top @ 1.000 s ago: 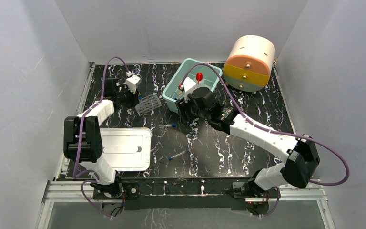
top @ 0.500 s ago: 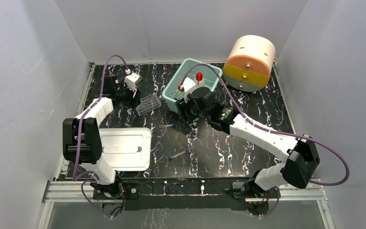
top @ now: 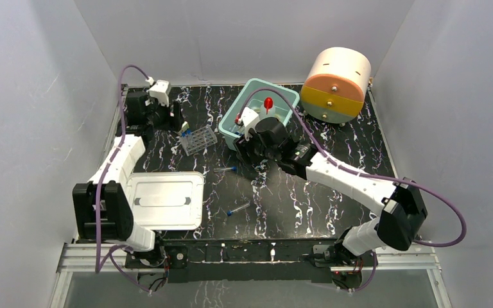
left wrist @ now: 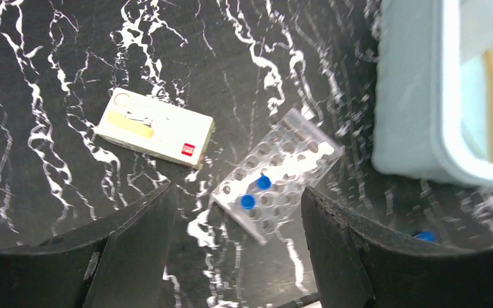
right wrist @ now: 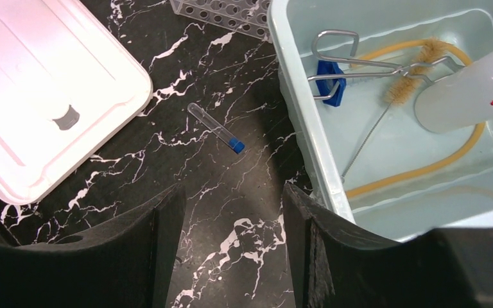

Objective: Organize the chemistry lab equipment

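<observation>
The grey tube rack [top: 199,139] stands left of the teal bin [top: 231,138]. In the left wrist view the rack [left wrist: 295,151] holds two blue-capped tubes [left wrist: 264,182]. My left gripper [top: 170,122] [left wrist: 237,256] is open and empty, above and behind the rack. My right gripper [top: 251,165] [right wrist: 231,256] is open and empty over the table beside the bin's wall [right wrist: 302,122]. In the bin lie the wash bottle [right wrist: 462,93], metal tongs [right wrist: 353,64], tan tubing [right wrist: 423,170], a small blue cap [right wrist: 330,83] and a brush [right wrist: 411,80]. One loose tube [top: 226,169] [right wrist: 216,128] lies ahead of the right gripper, another [top: 237,208] nearer the front.
A white lid [top: 167,199] [right wrist: 45,109] lies flat at the front left. A small cream box [left wrist: 156,128] lies left of the rack. A round cream, orange and yellow drum [top: 335,83] stands at the back right. Grey walls enclose the table.
My left gripper has drawn back and to the left, away from the rack toward the far left corner. My right gripper has barely moved beside the bin.
</observation>
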Action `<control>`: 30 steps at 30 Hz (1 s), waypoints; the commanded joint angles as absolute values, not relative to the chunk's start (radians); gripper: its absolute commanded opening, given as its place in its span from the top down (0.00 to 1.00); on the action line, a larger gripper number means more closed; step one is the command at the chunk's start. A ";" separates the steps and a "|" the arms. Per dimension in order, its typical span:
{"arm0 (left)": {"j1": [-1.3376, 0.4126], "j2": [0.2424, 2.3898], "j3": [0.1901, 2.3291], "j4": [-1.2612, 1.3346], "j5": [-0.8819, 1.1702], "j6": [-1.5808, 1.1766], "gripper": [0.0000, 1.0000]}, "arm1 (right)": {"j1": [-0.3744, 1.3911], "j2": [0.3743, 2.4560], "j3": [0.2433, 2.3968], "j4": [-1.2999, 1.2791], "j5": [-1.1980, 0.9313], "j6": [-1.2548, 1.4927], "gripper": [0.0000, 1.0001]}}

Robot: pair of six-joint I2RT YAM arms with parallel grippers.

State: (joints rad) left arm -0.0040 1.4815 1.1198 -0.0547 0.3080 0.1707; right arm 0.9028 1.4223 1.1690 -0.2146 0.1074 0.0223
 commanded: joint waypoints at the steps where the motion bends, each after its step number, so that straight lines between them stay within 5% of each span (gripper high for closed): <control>1: -0.005 1.382 1.120 0.027 0.334 -0.186 0.32 | 0.899 1.466 1.244 -0.186 0.054 0.002 0.35; 10: -0.003 1.172 1.012 -0.068 0.185 -0.566 0.35 | 0.944 1.618 1.317 -0.187 0.006 0.002 0.36; 19: -0.026 1.086 1.052 -0.306 -0.171 -0.633 0.30 | 0.984 1.882 1.499 -0.305 0.044 -0.101 0.35; 30: -0.069 1.147 1.181 -0.361 -0.335 -0.622 0.19 | 1.016 2.157 1.799 -0.556 0.198 -0.119 0.39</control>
State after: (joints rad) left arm -0.0624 1.1378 1.1126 -0.3214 -0.2111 -0.6052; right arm 1.0100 2.0998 1.6890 -0.4541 0.1070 -0.1089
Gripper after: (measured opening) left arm 0.794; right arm 0.626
